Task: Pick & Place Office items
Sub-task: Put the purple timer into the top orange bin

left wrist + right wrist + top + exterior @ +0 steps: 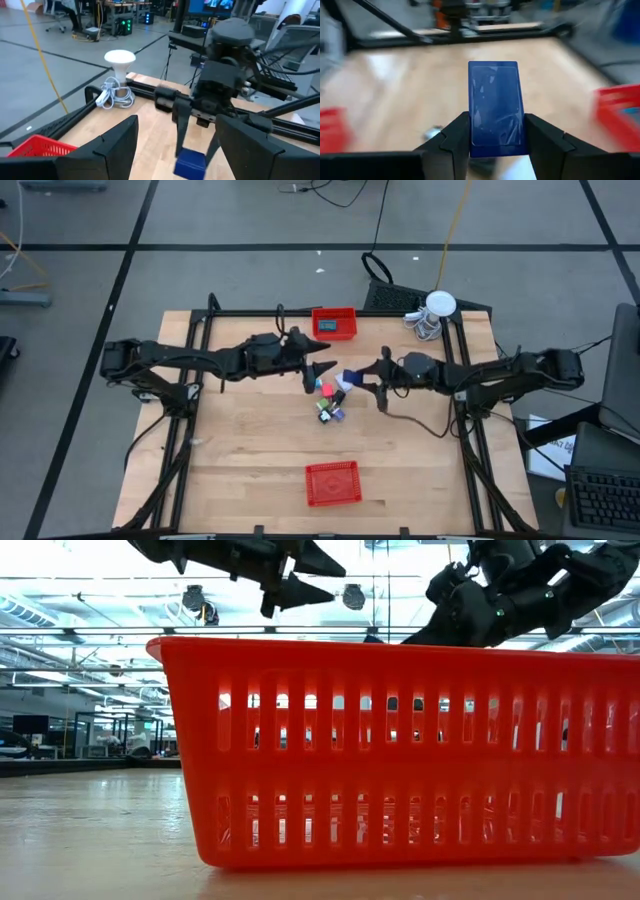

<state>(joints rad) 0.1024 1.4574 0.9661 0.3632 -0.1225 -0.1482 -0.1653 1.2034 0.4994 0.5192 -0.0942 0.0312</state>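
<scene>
The office items (331, 397) are a small heap of pink, teal, green and dark pieces on the table's middle, between my two grippers. My left gripper (322, 372) is open and hovers at the heap's left far side; its fingers (115, 150) stand wide apart and touch nothing. My right gripper (378, 380) is just to the right of the heap and is shut on a flat blue rectangular item (495, 100). The left wrist view shows that blue item (190, 162) between the right gripper's down-slanting fingers. My right gripper pinches the blue item by its two long side edges, near one short end (495, 142), between both fingers (457, 135). The rest of the item sticks out beyond the fingertips. The fingers slant downward from the table's right side. The item looks lifted clear of the wood.
One red mesh basket (334, 323) stands at the table's far edge. A second (332, 483) stands near the near edge and fills the low view (400, 750). A white round object with coiled cable (435, 310) sits at the far right corner. Bare wood lies left and right of the heap.
</scene>
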